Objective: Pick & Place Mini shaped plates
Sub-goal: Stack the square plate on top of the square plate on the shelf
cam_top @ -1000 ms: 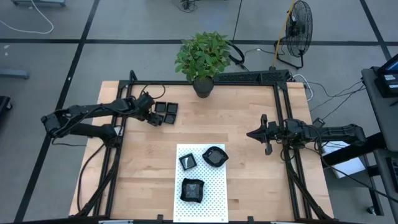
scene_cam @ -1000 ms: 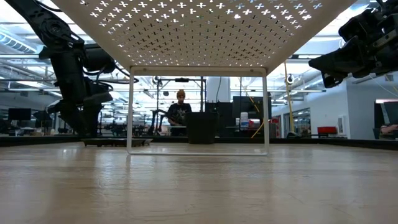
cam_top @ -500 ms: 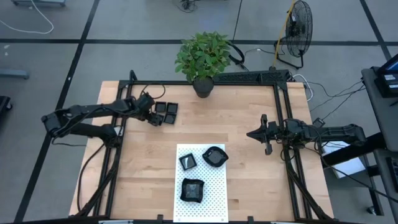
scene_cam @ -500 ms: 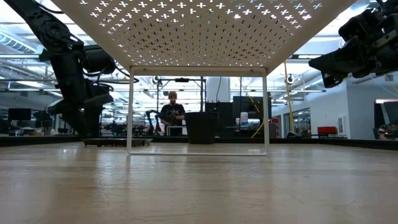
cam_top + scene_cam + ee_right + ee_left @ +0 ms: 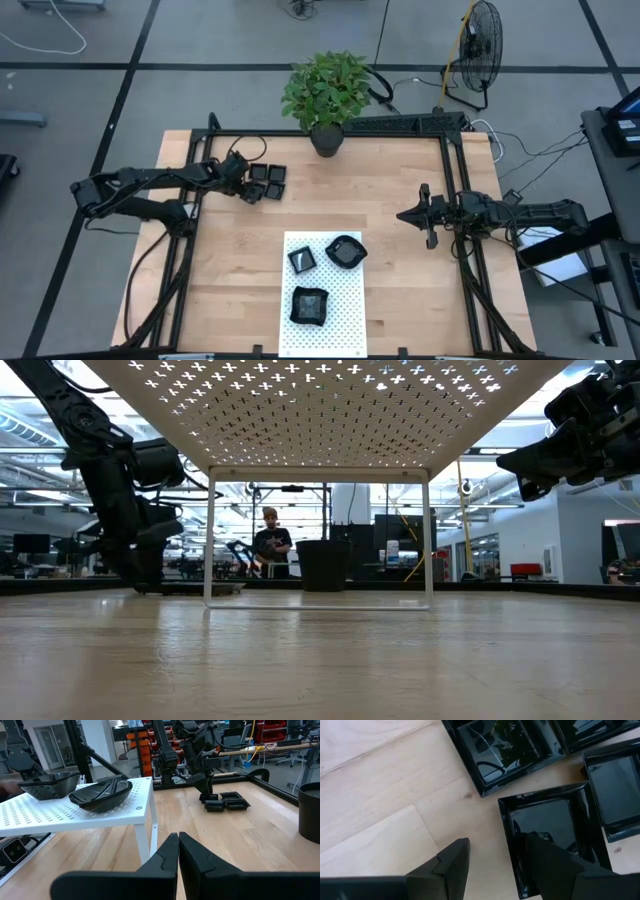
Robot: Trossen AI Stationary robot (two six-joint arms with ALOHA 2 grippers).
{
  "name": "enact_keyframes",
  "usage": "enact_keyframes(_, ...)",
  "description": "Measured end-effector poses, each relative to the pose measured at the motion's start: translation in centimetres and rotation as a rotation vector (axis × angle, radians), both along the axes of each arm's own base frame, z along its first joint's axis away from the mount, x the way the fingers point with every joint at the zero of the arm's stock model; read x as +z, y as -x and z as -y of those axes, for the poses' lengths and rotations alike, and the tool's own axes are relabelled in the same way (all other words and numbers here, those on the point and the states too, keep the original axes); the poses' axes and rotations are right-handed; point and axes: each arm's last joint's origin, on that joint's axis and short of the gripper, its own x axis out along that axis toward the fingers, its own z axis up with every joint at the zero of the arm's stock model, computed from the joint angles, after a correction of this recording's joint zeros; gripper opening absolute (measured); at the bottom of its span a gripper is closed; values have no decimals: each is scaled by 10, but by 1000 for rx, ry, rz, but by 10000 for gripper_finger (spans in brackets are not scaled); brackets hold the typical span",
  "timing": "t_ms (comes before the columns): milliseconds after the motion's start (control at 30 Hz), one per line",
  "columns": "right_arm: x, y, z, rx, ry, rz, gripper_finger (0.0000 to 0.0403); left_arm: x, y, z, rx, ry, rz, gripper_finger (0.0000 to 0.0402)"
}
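Note:
Several mini shaped plates [image 5: 267, 180], glossy black squares, lie flat on the wood at the far left. My left gripper [image 5: 247, 192] hangs open over the nearest one [image 5: 550, 830], pointing steeply down. One finger [image 5: 540, 857] is above the plate's inside and the other [image 5: 455, 862] above bare wood, with the rim [image 5: 506, 837] between them. Three more plates [image 5: 346, 251] rest on the raised white dotted mat [image 5: 345, 315]. My right gripper [image 5: 402, 215] waits shut at the right, level and above the table. My left gripper straddles the near plate's side rim [image 5: 506, 837] from above, one finger inside and one outside. Whether either finger touches the plate, I cannot tell. The plate lies flat on the table.
A potted plant [image 5: 326, 95] stands at the far edge, in the middle. Black frame rails [image 5: 455, 190] run along the table's sides. The mat stands on white legs [image 5: 145, 840]. Bare wood [image 5: 390, 170] lies between the mat and the plant. A person [image 5: 265, 540] moves in the room behind.
My left gripper has sunk slightly toward the square plates and stays open. The plates have not moved.

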Motion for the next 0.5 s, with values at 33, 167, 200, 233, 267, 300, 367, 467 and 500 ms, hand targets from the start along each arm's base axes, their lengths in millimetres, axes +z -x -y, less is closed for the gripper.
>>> enact_keyframes(33,0,0,0,0,0,0,0,0,0,0,0,-1,1,195)
enact_keyframes(167,0,0,0,0,0,0,0,0,0,0,0,0,1,189)
enact_keyframes(200,0,0,0,0,0,0,0,0,0,0,1,0,1,183)
enact_keyframes(233,0,0,0,0,0,0,0,0,0,0,1,0,1,175)
enact_keyframes(267,0,0,0,-1,0,0,0,0,0,0,1,0,2,166)
enact_keyframes(300,0,0,0,0,0,0,0,0,0,0,1,0,2,155)
enact_keyframes(367,0,0,0,0,0,0,0,0,0,0,1,1,3,132)
enact_keyframes(467,0,0,0,-1,0,0,0,0,0,0,-3,8,9,95)
enact_keyframes(500,0,0,0,-1,0,0,0,0,0,0,-4,11,12,83)
